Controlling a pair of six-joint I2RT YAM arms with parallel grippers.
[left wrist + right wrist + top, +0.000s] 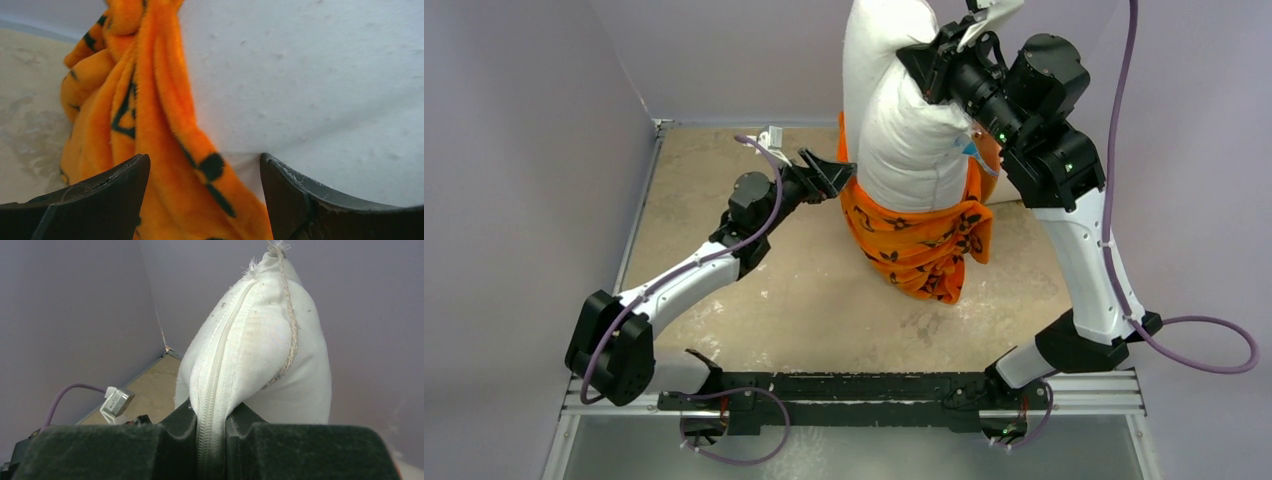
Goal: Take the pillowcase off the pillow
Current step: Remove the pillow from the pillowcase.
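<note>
Right pincer (210, 427) is clenched on the zippered edge of the pillow (904, 110), with the seam pinched between both pads near a top corner. This grip holds the pillow upright and raised, evidently so that its weight and the drag of the cloth let the pillowcase (919, 240) slide off the lower end. The pillowcase is bunched around the pillow's bottom part only, its orange folds resting on the surface (824, 300). Most of the white body stands bare above it. Whether the pillow's lower end touches the surface inside the cloth cannot be told. Left pincer (829, 175) is released, jaws wide, at the left flank of the bundle where orange cloth meets white. Its wrist view shows a fold of pillowcase hanging between the jaws without being pinched. Judgement: it is placed there to take hold of the case's rim and draw it down, or pin it back, while the right arm lifts. Right arm: rises steeply from its base, forearm high, pincer at the top of the overhead view. Left arm: low, stretched forward and inward over the surface, elbow bent, wrist roughly level and aimed at the pillowcase's upper edge. Judgement on progress: well advanced, removal not complete.
</note>
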